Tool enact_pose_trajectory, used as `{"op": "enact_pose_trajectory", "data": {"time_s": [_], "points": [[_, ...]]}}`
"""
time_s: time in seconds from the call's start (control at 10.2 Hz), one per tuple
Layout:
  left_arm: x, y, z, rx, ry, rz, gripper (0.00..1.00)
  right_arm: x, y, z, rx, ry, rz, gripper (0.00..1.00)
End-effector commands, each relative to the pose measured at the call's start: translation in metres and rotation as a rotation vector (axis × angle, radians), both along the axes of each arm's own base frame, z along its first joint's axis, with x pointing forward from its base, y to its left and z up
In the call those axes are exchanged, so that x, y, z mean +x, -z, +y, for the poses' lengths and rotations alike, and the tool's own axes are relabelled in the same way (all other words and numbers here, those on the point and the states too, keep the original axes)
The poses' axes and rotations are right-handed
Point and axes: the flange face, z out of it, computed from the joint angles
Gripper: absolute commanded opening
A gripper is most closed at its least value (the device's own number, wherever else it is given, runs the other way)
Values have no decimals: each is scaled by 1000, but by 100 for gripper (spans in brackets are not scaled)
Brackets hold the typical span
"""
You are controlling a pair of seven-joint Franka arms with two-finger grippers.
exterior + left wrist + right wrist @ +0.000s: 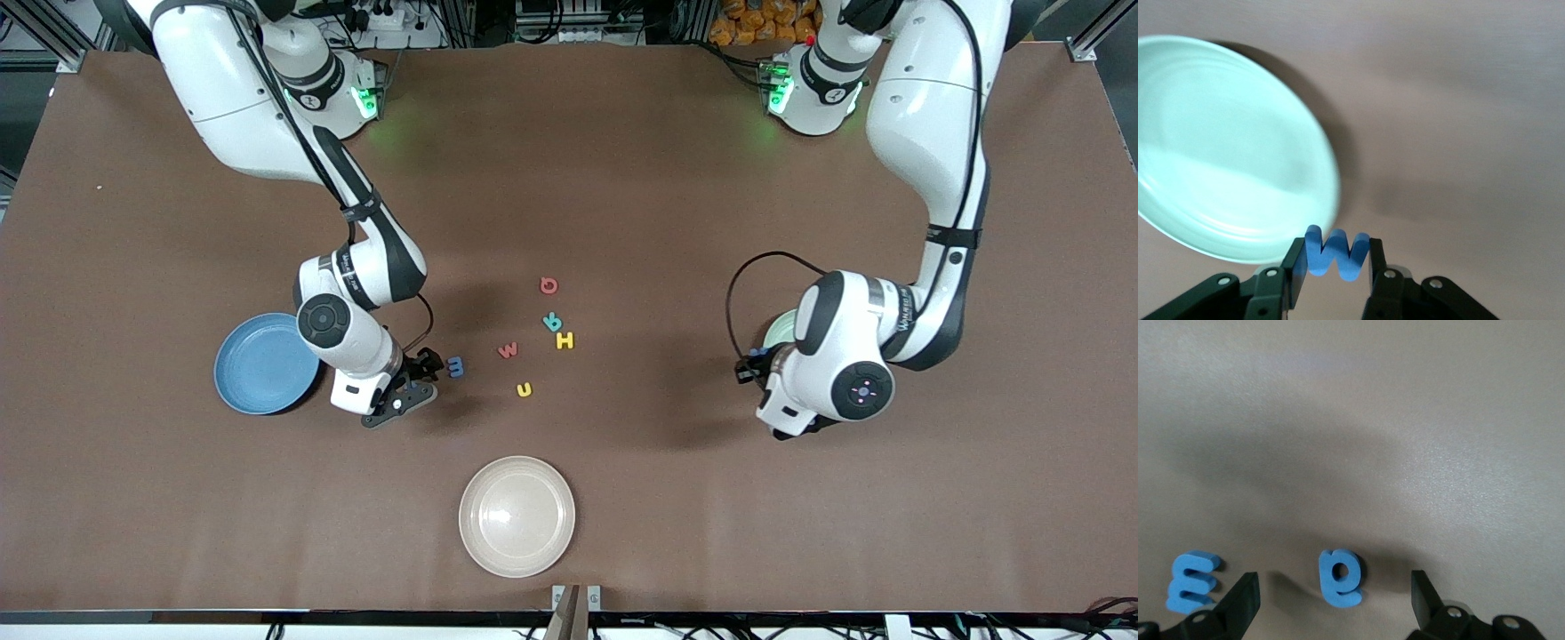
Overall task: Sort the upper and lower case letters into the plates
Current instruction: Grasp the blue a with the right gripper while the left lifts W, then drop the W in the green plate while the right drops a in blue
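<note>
Front view shows the right arm bent low from its base, its wrist beside the sky blue plate [265,363], with the right pincer [425,369] down at the brown surface [622,178] next to a blue E-shaped letter [456,366]. In the right wrist view that pincer's jaws stand wide apart around a blue letter a [1340,578], which lies flat between them, touched by neither. The left arm folds down at its end of the surface, the left pincer [1336,270] clamped on a blue letter W [1337,252], held up just beside the rim of the pale mint green plate [1225,153]. Mid-surface lie a pink letter with a closed loop, a teal letter [552,322], a yellow H [564,340], a pink W [508,350] and a yellow U [524,388]. A cream-white plate [516,516] sits nearest the front camera. Lettering on both forearms is unreadable.
</note>
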Motion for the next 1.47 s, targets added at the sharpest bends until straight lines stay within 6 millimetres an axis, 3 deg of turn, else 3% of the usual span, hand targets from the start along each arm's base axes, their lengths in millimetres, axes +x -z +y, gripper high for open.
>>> {"op": "enact_pose_trajectory", "data": {"time_s": [0.0, 0.1, 0.2, 0.49, 0.59, 0.79, 1.08, 1.18, 1.37], "points": [[-11, 1, 8, 18, 70, 21, 38, 4, 5, 1, -5, -15, -14, 100], [-13, 4, 4, 22, 90, 24, 48, 5, 5, 2, -31, -59, -37, 7], [-14, 7, 5, 39, 134, 24, 99, 6, 7, 1, -48, -81, -43, 0], [-14, 6, -3, 31, 143, 19, 100, 7, 5, -5, -49, -72, -43, 0], [-16, 9, -14, 17, 102, 21, 100, 9, 2, -9, -50, -63, -38, 0], [-18, 5, -53, -36, 10, -30, 100, 19, -27, -36, -52, -17, -42, 0], [-33, 21, -135, -15, -206, -123, 100, 28, -82, -104, -76, 8, 12, 0], [-40, 26, -167, -6, -270, -162, 100, 29, -95, -144, -86, -9, 50, 0], [-58, 24, -207, 11, -347, -182, 100, 28, -99, -211, -87, -65, 95, 0]]}}
